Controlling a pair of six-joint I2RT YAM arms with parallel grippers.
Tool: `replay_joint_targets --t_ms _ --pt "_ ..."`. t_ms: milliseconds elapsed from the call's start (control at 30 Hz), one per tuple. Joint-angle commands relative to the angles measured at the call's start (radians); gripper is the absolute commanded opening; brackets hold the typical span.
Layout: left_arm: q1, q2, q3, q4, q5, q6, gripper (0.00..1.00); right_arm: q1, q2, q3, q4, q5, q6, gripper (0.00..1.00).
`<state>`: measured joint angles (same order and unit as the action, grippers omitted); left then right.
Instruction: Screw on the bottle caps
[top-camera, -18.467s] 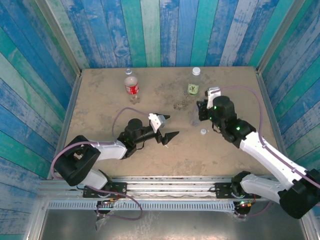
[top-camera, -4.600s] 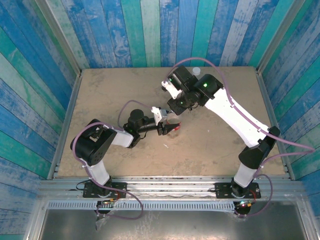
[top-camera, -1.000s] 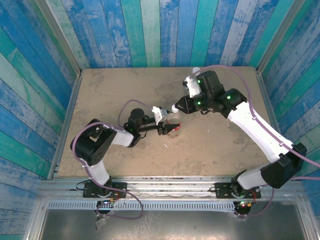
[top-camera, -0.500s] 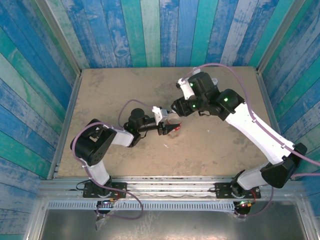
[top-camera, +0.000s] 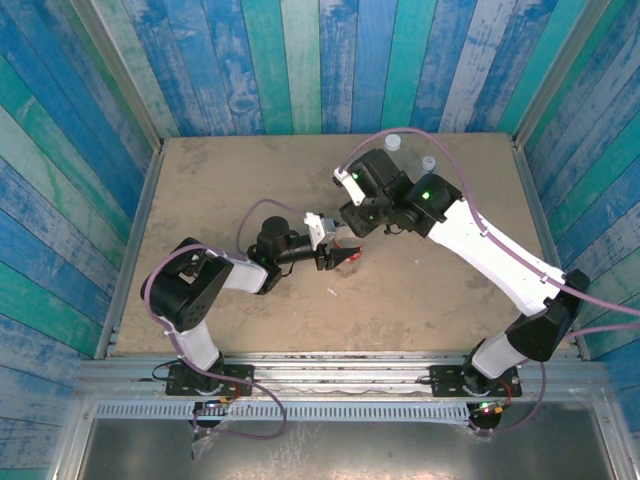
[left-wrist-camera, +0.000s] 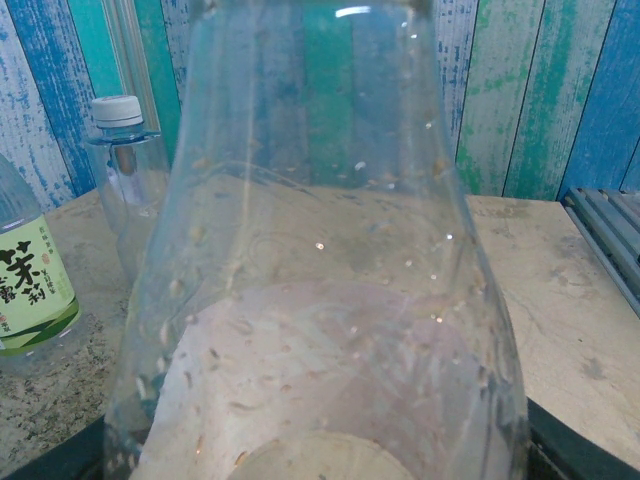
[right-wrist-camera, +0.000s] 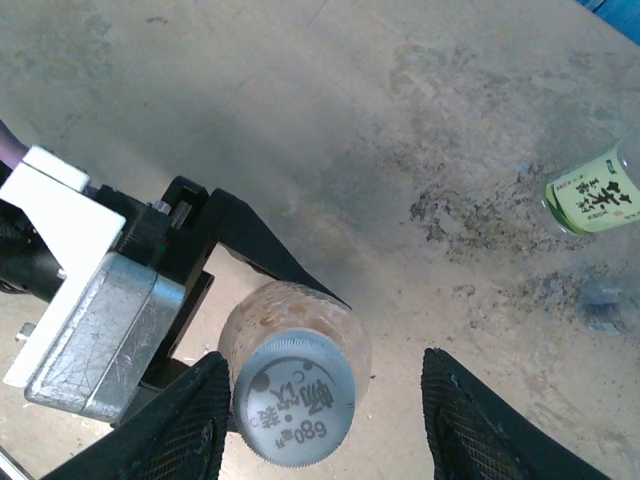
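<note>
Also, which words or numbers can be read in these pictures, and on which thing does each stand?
"680": printed upside down on the grey cap of the clear bottle, seen from the right wrist.
Chinese characters beside it on that cap: too unclear to read.
Black Chinese characters on the green-labelled bottle: partly cut off, not surely readable.
</note>
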<state>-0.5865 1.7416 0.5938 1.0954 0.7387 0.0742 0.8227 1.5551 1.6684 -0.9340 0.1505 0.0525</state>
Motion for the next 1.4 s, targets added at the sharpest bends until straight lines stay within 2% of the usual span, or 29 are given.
replay_joint_targets --t_ms 0,433,733,900,1100,1367 --pt "-0.007 -0.014 -0.014 -0.109 0.002 -0.007 0.65 0.008 0.008 0.027 -0.031 0.0 -0.014 0.51" --pt "-0.007 -0.013 -0.014 -0.105 0.004 -0.011 0.65 0.007 0.01 0.028 -0.035 -0.027 0.001 0.29" --pt "-0.007 -0.006 -0.009 -0.101 0.018 -0.016 0.65 0.003 0.002 0.028 -0.032 -0.059 -0.002 0.23" --pt "-0.007 -0.007 -0.009 -0.107 0.036 -0.016 0.64 -0.027 -0.01 0.006 -0.03 -0.177 -0.134 0.22" --pt "-0.007 -0.007 0.004 -0.141 0.059 -0.009 0.64 -0.119 -0.011 -0.001 -0.033 -0.383 -0.3 0.21" --pt "-0.007 -0.003 0.018 -0.173 0.058 0.009 0.64 -0.164 0.028 0.062 -0.107 -0.494 -0.46 0.21"
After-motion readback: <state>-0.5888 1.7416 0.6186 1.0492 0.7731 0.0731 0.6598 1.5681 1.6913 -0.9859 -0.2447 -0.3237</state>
